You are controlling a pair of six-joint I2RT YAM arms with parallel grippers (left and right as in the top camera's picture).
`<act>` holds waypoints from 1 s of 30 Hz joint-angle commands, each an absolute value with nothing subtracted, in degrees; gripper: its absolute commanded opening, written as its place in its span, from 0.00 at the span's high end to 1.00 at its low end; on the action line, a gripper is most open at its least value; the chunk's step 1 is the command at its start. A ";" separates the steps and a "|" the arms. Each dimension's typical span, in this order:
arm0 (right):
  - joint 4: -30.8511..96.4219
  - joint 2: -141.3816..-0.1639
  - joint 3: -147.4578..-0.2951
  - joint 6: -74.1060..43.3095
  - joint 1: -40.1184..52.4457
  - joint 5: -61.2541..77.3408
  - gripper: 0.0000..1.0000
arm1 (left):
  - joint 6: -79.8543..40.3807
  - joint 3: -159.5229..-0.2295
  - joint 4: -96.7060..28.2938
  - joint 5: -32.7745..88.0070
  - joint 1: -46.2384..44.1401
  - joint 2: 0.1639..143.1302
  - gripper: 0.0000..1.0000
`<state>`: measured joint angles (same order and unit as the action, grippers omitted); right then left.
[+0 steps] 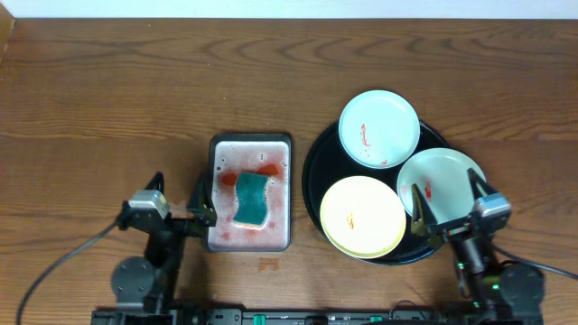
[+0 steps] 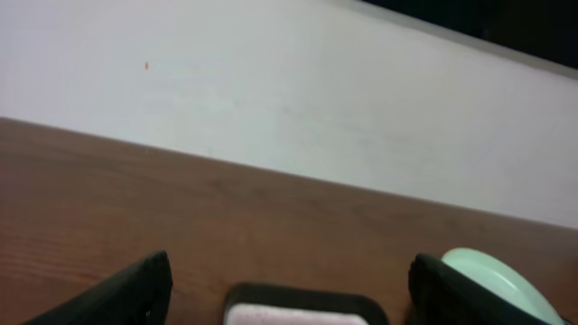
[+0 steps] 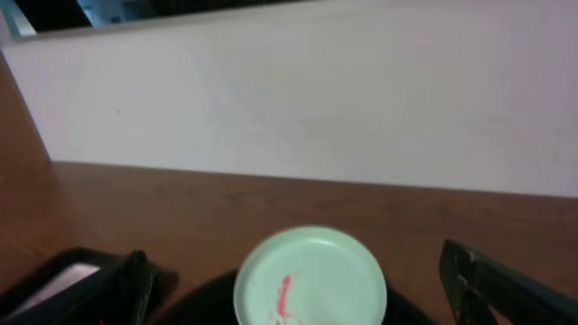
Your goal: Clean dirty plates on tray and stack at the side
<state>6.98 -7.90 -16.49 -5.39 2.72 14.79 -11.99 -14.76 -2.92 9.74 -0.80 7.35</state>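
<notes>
Three small round plates lie on the large round glossy black tray (image 1: 312,176) near the table's right front corner: a pale yellow plate (image 1: 362,217), a far mint-white plate (image 1: 378,128), and a nearer mint-white plate (image 1: 440,176) under the spread right tool (image 1: 443,187). All three are smeared red. The brown wood-grain table (image 1: 108,90) meets a white wall at its far edge. The left tool (image 1: 204,206), also spread, sits just beside one rectangular silver pan (image 1: 217,144) holding one green sponge (image 1: 252,200).

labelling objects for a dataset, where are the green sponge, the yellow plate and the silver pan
green sponge (image 1: 251,199), overhead view, middle of its top face
yellow plate (image 1: 361,217), overhead view, centre of the plate
silver pan (image 1: 231,152), overhead view, bare floor near its far left corner
</notes>
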 commanded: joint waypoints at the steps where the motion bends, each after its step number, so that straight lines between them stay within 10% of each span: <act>1: 12.40 -15.94 -25.87 -4.91 2.98 15.46 0.01 | -11.84 -25.21 -8.43 14.13 -0.56 16.14 0.16; 14: 46.41 -53.15 -64.55 -3.77 3.01 20.38 0.01 | -11.84 -58.61 -46.04 20.16 -0.62 51.03 0.16; 23: 49.89 -59.99 -66.70 -3.79 3.01 27.92 0.01 | -11.84 -59.22 -51.48 32.77 -0.69 57.54 0.16; 30: 55.59 -63.51 -66.70 -3.77 3.11 26.37 0.01 | -11.86 -58.74 -57.76 20.29 -4.73 62.41 0.16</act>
<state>53.71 -61.84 -65.78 -4.19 2.72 25.76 -12.01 -57.89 -56.49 26.41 -2.76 60.58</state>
